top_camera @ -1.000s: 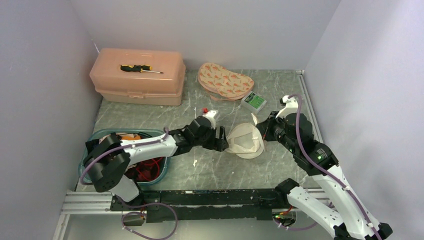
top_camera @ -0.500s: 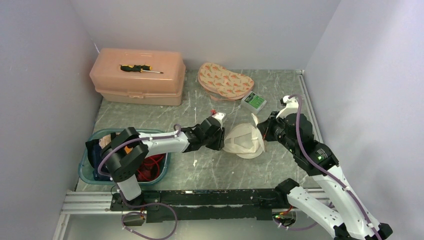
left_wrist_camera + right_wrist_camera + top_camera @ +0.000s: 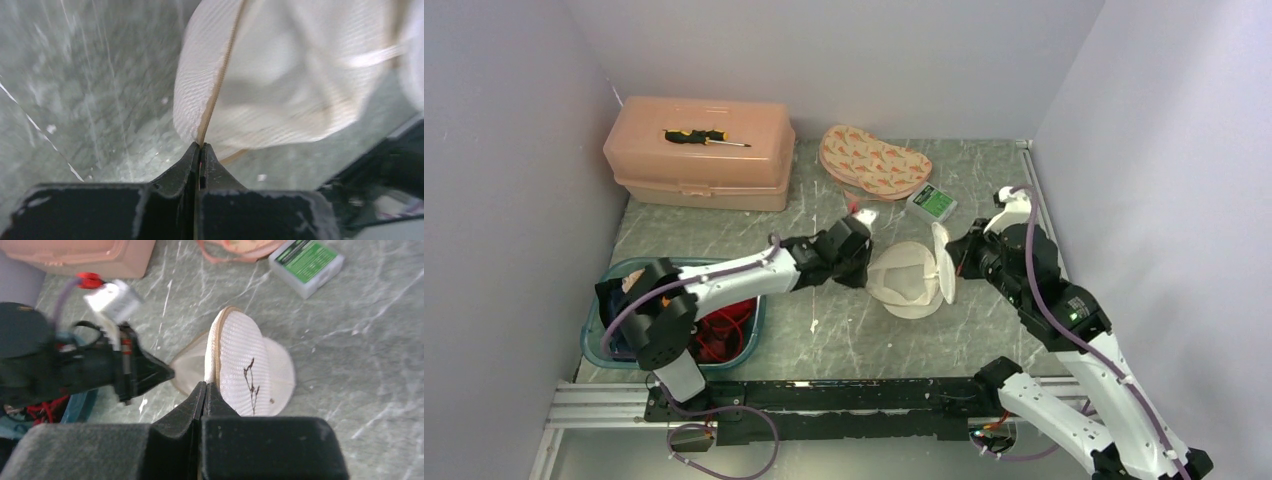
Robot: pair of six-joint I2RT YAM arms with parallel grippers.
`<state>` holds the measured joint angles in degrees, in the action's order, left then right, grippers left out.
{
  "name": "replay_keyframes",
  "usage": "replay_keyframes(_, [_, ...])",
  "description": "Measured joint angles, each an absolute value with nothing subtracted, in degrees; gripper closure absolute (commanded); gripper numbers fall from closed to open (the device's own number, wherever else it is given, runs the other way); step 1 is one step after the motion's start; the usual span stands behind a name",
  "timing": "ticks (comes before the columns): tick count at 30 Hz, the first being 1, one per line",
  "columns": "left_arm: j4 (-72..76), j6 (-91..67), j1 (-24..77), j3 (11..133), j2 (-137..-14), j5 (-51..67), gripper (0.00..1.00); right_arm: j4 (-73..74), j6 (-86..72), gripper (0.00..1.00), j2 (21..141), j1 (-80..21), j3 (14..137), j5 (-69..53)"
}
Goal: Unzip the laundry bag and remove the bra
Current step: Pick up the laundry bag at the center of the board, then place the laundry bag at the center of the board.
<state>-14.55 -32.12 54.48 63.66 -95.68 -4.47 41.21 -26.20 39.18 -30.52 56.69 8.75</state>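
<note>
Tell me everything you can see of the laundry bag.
The laundry bag is a rounded pouch of white mesh with tan trim along its seam. It lies on the table, its right side standing upright. The left gripper is shut on the trim at its left edge, the right gripper on the raised trim. A dark thread-like mark shows on the mesh. No red shows through; I cannot tell whether the zip is open.

We count one white mesh laundry bag [image 3: 911,280] at centre, one peach toolbox [image 3: 699,165] at ten o'clock, one screwdriver [image 3: 699,137] on it, one patterned pouch [image 3: 874,163] at twelve, one green box [image 3: 932,203], one teal bin [image 3: 758,320] at eight, and two pincers: left pincer [image 3: 865,277], right pincer [image 3: 952,262].
</note>
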Motion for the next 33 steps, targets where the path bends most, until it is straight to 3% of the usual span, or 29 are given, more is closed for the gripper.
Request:
replay_keyframes(5, [-26.6, -30.7, 54.5, 83.4, -89.8, -5.2, 0.97, 42.9, -24.1, 1.0, 42.9, -30.5, 66.8, 13.6])
replay_keyframes(8, [-26.7, -30.6, 54.5, 87.8, -84.1, -5.2, 0.97, 41.9, -23.7, 1.0, 42.8, -30.5, 67.8, 15.0])
replay_keyframes(12, [-26.4, -31.6, 53.8, 84.0, -80.4, -3.9, 0.97, 40.2, -24.5, 1.0, 41.9, -30.5, 63.1, 15.1])
replay_keyframes(15, [-27.4, -33.3, 51.7, 77.8, -88.2, -1.8, 0.97, 41.2, -25.3, 1.0, 45.1, -30.5, 58.8, 14.7])
replay_keyframes(19, [-35.4, -32.1, 50.6, 81.0, -91.7, -2.5, 0.97, 44.1, -24.4, 1.0, 49.9, -30.5, 67.1, 15.1])
replay_keyframes(23, [-31.7, -31.2, 50.6, 85.0, -86.8, -4.4, 0.97, 39.9, -23.6, 1.0, 48.5, -30.5, 73.5, 15.6])
replay_keyframes(28, [-26.2, -34.2, 48.9, 73.3, -79.0, -3.2, 0.97, 37.2, -24.2, 1.0, 44.2, -30.5, 65.9, 15.9])
replay_keyframes(33, [-28.7, -35.9, 46.2, 69.4, -87.1, -0.9, 0.97, 39.8, -23.7, 1.0, 48.8, -30.5, 63.2, 15.4])
